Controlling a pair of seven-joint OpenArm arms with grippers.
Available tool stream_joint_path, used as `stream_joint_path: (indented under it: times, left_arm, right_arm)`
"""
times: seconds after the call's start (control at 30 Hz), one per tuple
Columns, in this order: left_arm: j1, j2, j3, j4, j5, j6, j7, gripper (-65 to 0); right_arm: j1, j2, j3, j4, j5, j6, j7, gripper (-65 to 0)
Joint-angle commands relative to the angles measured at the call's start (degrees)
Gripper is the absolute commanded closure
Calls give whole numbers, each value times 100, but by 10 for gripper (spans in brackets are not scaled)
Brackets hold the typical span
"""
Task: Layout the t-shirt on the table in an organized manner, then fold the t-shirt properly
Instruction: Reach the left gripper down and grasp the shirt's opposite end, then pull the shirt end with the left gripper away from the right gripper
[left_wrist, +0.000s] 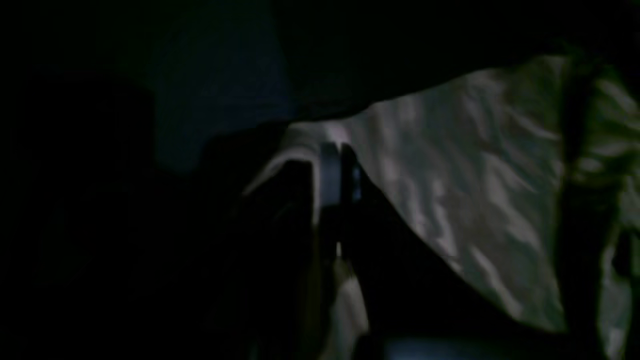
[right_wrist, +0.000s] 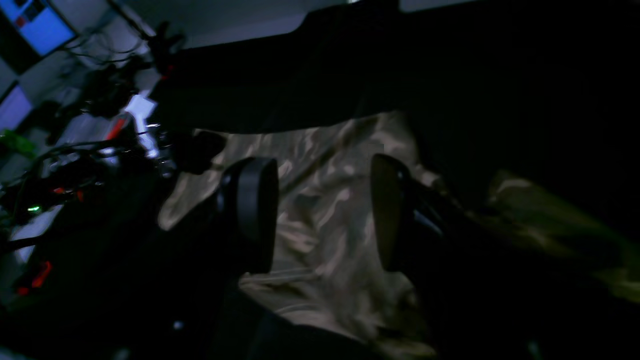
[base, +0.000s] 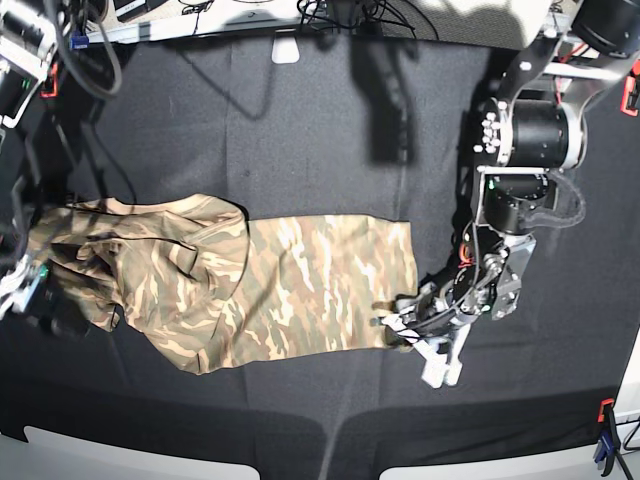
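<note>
- On the table (base: 300, 120), covered in black cloth, the t-shirt (base: 300, 290) lies across the middle, a camouflage print of tan, beige, olive and brown.
- One end of the t-shirt lies flat as a smooth band; the other end, toward the base view's left, is bunched and folded over itself in loose ridges.
- Left gripper (base: 395, 322) sits at the flat end's lower corner, its jaws pressed together on the t-shirt's edge; the left wrist view shows pale cloth pinched between the closed fingers (left_wrist: 345, 175), though that view is very dark.
- Right gripper (right_wrist: 324, 212) hangs high above the bunched end with its jaws apart, nothing between them; camouflage cloth shows through the gap between the two dark pads (right_wrist: 255, 205).
- At the table's near right corner a blue clamp (base: 603, 445) with a red tip grips the rim.
- Cables (base: 340, 12) lie along the far edge.
- No brand, label or writing can be read on the t-shirt or on the arms.
</note>
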Motion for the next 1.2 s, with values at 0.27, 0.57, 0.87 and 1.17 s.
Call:
stream_joint_path:
  times: [0.27, 0.57, 0.87, 1.17]
  left_arm:
    - [-957, -61, -11, 94, -74, -94, -111, 0]
    - [-2481, -605, -11, 94, 839, -90, 201, 0]
    - [-3449, -1803, -11, 94, 688, -48, 293, 0]
    - [-3001, -1943, -11, 92, 457, -50, 251, 0]
  right_arm:
    - [293, 144, 33, 92, -2153, -7, 984, -290]
    - [286, 142, 31, 92, -3121, -101, 953, -290]
    - [273, 50, 31, 92, -3364, -282, 916, -290]
    - [275, -922, -258, 92, -2935, -7, 850, -290]
